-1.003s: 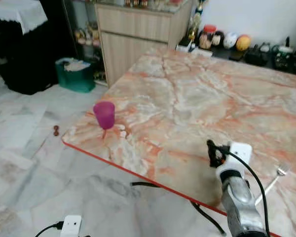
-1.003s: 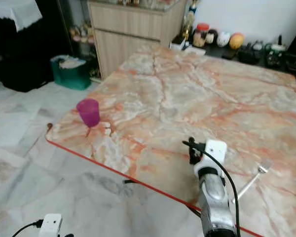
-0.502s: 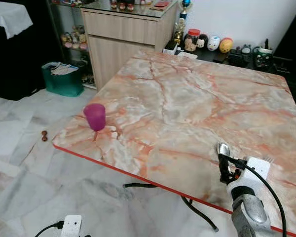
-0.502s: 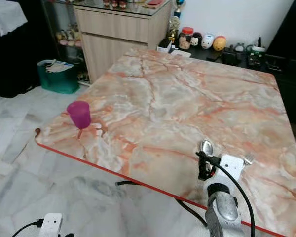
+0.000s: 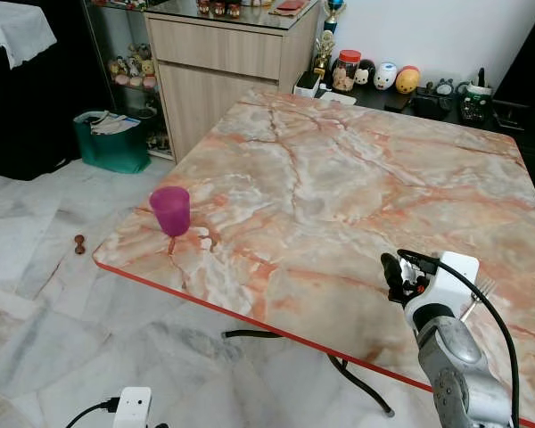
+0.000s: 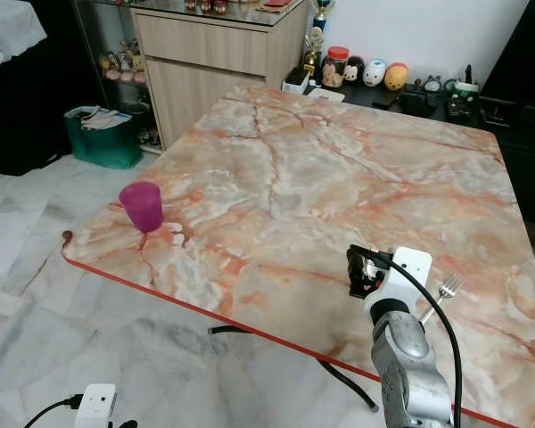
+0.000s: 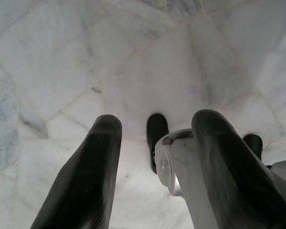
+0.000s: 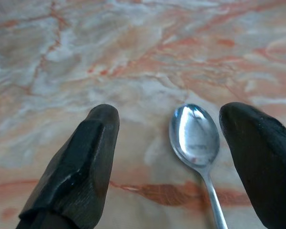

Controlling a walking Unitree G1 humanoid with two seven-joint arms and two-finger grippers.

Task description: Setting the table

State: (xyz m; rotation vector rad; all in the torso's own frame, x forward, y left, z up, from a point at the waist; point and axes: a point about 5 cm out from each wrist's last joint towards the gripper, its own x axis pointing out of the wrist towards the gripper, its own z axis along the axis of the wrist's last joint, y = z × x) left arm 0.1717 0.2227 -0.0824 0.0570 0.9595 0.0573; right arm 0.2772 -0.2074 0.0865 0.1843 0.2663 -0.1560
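Right wrist view: the right pincer (image 8: 181, 162) gapes wide over the tabletop (image 5: 357, 178), holding nothing (spoon (image 8: 196, 143) lies between its fingers). A fork (image 6: 439, 292) lies just beside it.

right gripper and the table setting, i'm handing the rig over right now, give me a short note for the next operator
Right gripper: open, low over the marble table near its front right corner, a spoon lying flat on the marble between its fingers, not gripped.
Left gripper: open, hanging idle over the floor.
Things: fork lies on the table just right of the right arm. Purple cup stands upright near the front left corner.
Done: cup, fork and spoon are on the table.
Left: probably close the right gripper on the spoon; no plate is laid.
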